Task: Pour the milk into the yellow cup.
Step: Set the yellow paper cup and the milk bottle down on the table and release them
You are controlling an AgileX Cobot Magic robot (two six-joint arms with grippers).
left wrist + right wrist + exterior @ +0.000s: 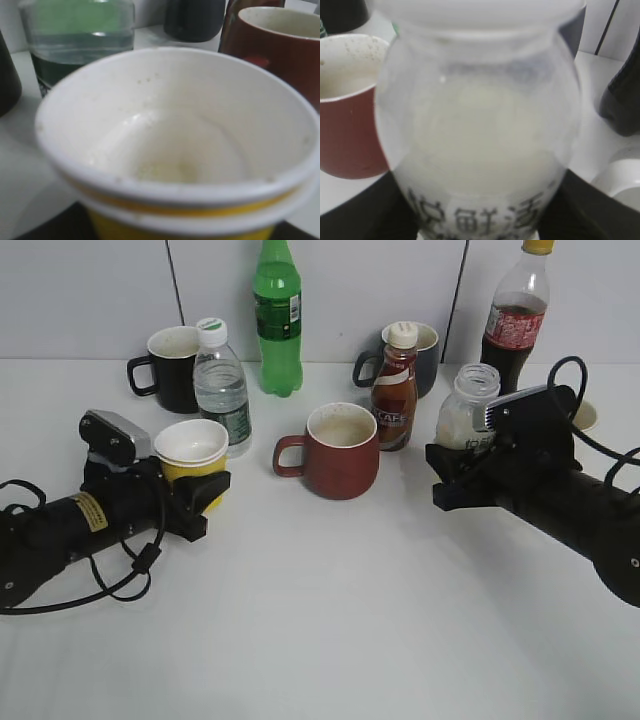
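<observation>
Right claw (455,472) pinching the milk (466,412) right of the red mug (335,450); left claw (205,495) pinching the yellow cup (192,452) left of it. Likely hazards: spilling onto the bench (320,620), clipping the mug mid-crossing.

Lighting: even, diffuse, fairly bright in all three views; source direction not determinable. White table (330,620) reads slightly grey toward the lower edge.

Shadows: soft and faint, pooled beneath the two black arms and the red-brown handled mug (338,451).

Glare: small highlights on the tall green plastic bottle (277,315), the clear water bottle and inside the yellow cup.

Focus, exterior view: acceptably sharp, mild overall softness.

Focus, left wrist view: small yellow paper cup with white interior (175,145) blurred throughout; background vessels smeared.

Focus, right wrist view: clear wide-necked plastic bottle of creamy white liquid (480,145) soft, label characters readable but fuzzy; surroundings indistinct.
</observation>
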